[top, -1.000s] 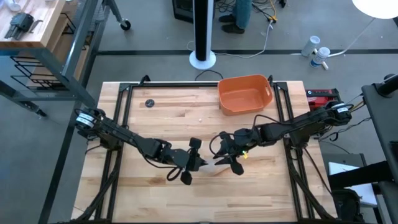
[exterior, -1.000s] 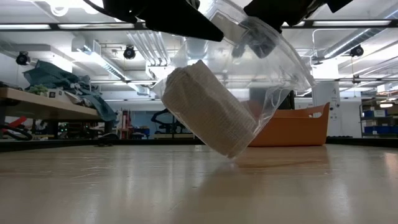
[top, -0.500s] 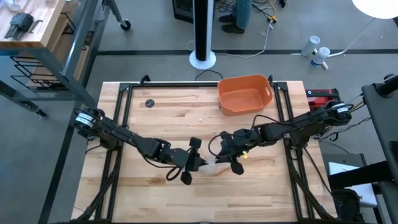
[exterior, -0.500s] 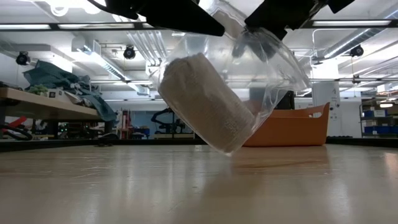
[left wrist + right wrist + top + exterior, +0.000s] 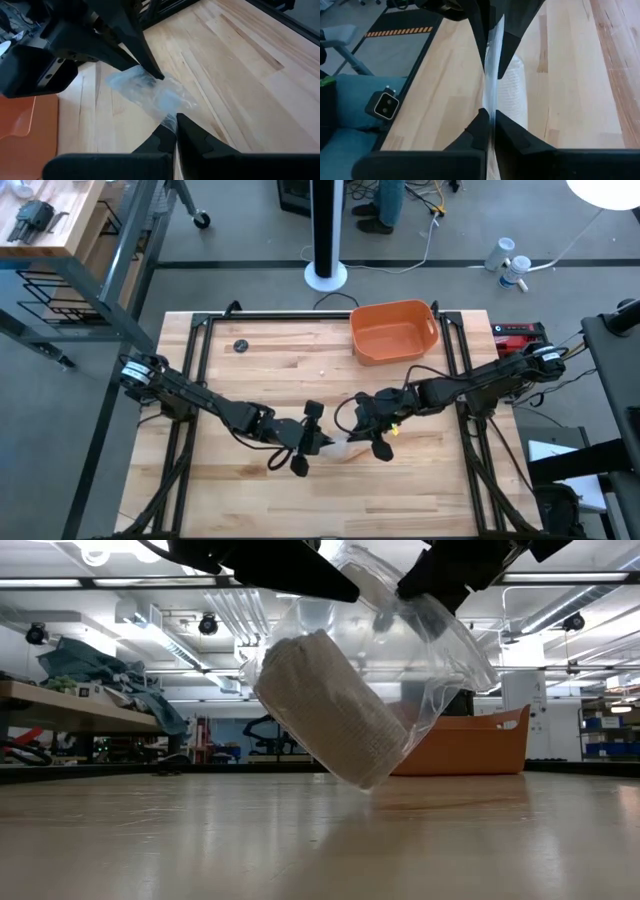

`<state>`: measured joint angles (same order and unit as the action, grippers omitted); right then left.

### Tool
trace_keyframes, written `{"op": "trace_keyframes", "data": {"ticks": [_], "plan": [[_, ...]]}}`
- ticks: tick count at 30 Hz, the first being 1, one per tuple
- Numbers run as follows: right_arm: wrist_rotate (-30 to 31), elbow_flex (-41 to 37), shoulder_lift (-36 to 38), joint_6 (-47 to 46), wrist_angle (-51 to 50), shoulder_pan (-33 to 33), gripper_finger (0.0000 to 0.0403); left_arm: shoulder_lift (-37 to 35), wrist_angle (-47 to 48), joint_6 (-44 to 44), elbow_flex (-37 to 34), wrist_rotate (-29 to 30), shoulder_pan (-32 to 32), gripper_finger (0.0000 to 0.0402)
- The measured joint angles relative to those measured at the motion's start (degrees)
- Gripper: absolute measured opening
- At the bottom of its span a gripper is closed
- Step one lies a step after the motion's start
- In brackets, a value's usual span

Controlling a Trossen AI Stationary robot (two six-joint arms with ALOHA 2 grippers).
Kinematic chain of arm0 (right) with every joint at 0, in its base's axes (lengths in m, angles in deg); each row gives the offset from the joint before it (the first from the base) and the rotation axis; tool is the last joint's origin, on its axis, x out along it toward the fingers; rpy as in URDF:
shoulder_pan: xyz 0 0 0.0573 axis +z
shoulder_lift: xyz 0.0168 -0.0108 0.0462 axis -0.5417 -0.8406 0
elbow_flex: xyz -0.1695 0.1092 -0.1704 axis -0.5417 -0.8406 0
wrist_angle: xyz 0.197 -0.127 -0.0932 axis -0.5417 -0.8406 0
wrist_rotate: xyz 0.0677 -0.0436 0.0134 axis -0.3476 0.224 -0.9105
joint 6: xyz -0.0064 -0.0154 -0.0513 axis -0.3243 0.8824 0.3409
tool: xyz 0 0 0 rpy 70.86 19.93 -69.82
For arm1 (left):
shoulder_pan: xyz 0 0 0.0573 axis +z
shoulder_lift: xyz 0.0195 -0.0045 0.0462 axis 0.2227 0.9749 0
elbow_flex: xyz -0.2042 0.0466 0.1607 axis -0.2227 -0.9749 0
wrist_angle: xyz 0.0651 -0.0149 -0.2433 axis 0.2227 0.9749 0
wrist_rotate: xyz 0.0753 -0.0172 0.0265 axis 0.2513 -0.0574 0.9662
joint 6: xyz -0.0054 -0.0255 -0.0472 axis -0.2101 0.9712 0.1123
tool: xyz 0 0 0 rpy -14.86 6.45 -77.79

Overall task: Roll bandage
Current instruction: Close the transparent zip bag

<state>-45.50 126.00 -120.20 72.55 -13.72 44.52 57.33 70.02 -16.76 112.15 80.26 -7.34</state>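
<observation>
The bandage (image 5: 330,705) is a white gauze roll lying inside a crumpled clear plastic wrapper (image 5: 440,650). It hangs tilted over the middle of the table, its lower end (image 5: 365,780) just above the wood as far as I can see. My left gripper (image 5: 322,445) is shut on the wrapper from the table's left. My right gripper (image 5: 362,430) is shut on it from the right. The roll also shows white behind the film in the right wrist view (image 5: 512,95). My left gripper pinches an edge of the clear wrapper (image 5: 171,119) between its two fingers, slanting down from the table's left. The wrapper with the roll inside hangs beyond the fingertips. My right gripper pinches a thin fold of the wrapper's film (image 5: 491,102) between its two fingers, slanting down from the table's right, opposite the left fingers (image 5: 485,45). The film stands edge-on and stretched between the two grippers.
An orange tub (image 5: 393,330) stands at the table's far right. A small dark round thing (image 5: 240,346) lies on the wood at the far left. The dark frame rails (image 5: 200,360) run along the table's sides.
My right gripper has shut on the wrapper's upper part, and its finger sits lower on the film in the low view. The roll has turned a little inside the wrapper, and its upper end has swung up. Both arms have kept their place.
</observation>
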Motion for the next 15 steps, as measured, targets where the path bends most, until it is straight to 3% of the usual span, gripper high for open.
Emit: {"op": "trace_keyframes", "data": {"ticks": [4,8,15], "plan": [[0.08,0.0,0.0,-0.01,0.04,0.0,0.0006,0.0,-0.14,2.0,0.0,3.58,-0.04,0.0],[0.88,0.0,0.02,-0.38,0.02,0.0,0.0003,-0.13,-1.54,19.44,0.0,7.61,0.06,0.0008],[3.85,-0.04,0.09,-2.39,0.35,0.0,0.0001,-0.37,-0.74,24.46,0.03,-0.15,0.0,0.0067]]}}
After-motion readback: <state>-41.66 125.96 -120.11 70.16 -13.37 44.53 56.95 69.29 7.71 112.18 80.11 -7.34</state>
